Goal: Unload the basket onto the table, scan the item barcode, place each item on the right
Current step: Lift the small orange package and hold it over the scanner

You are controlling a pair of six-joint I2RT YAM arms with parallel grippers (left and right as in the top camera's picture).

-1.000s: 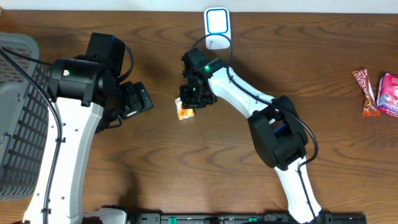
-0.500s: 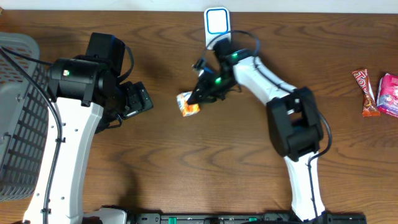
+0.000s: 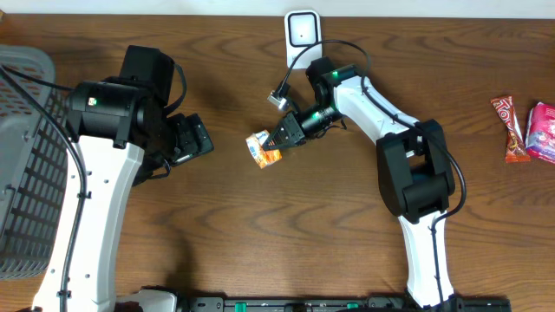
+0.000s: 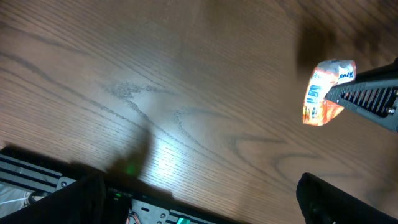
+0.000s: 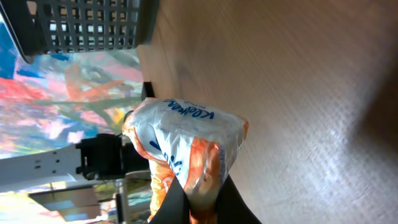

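**Packet in my grip, not yet at the scanner**

My right jaws are clenched on one end of the packet (image 3: pixel 263 148), a small orange and white snack bag. I pinch only its edge, so the broad sides stay uncovered for reading. The packet seems lifted a little off the surface (image 3: pixel 260 243), near the middle, between my two arms. The scanner (image 3: pixel 302 30) stands at the far edge, apart from the packet. I think I must bring the packet closer and turn the printed side toward it. Where the barcode sits I cannot tell; my right wrist view shows only blue lettering. My left jaws are released wide and grasp nothing. They rest near the packet, perhaps to receive it for the basket (image 3: pixel 26 130) beside that arm.
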